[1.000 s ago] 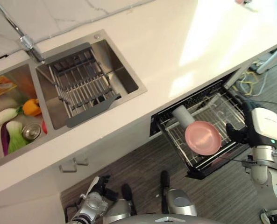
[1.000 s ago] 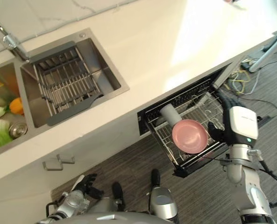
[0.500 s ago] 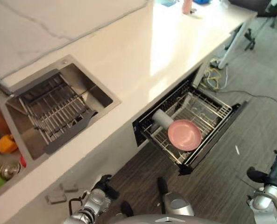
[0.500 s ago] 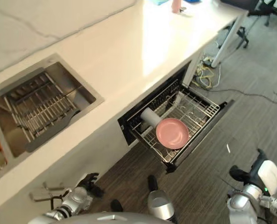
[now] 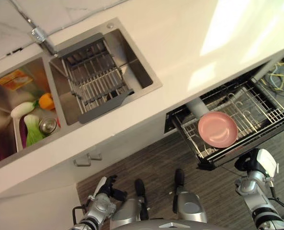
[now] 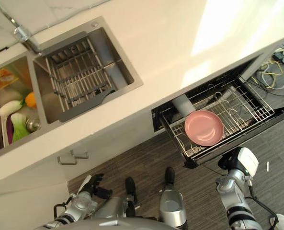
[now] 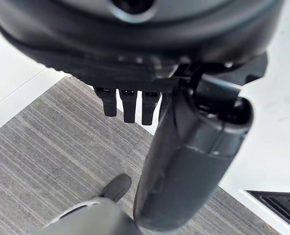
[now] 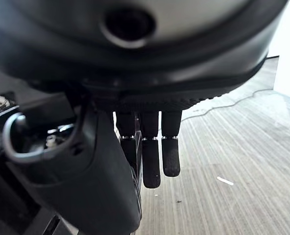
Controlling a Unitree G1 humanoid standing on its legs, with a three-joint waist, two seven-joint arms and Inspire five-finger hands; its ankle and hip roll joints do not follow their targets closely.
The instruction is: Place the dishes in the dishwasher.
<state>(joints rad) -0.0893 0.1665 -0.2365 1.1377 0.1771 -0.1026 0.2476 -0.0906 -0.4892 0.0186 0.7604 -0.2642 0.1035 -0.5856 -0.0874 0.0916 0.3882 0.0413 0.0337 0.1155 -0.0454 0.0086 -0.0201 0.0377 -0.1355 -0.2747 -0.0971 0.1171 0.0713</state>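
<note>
A pink plate [image 5: 217,130] lies in the pulled-out dishwasher rack [image 5: 257,102], under the counter's edge. A grey cup [image 5: 198,107] lies on its side at the rack's back, just behind the plate. My right hand [image 5: 256,162] hangs low in front of the rack, below its front edge and apart from it. In the right wrist view its fingers [image 8: 151,152] are curled and hold nothing. My left hand [image 5: 106,188] hangs low by the cabinet front, far from the rack. Its fingers [image 7: 127,105] are straight and empty.
A steel sink [image 5: 142,72] in the white counter [image 5: 189,43] holds a grey drying rack [image 5: 91,80]. The basin beside it holds vegetables [image 5: 34,120]. A tap [image 5: 39,37] stands behind the sink. Cables [image 5: 280,72] lie on the wood-look floor [image 5: 156,163] at the right.
The camera has swung about. My right hand has come away from beside the plate at the rack and dropped low in front of it. Plate and cup stay in the rack.
</note>
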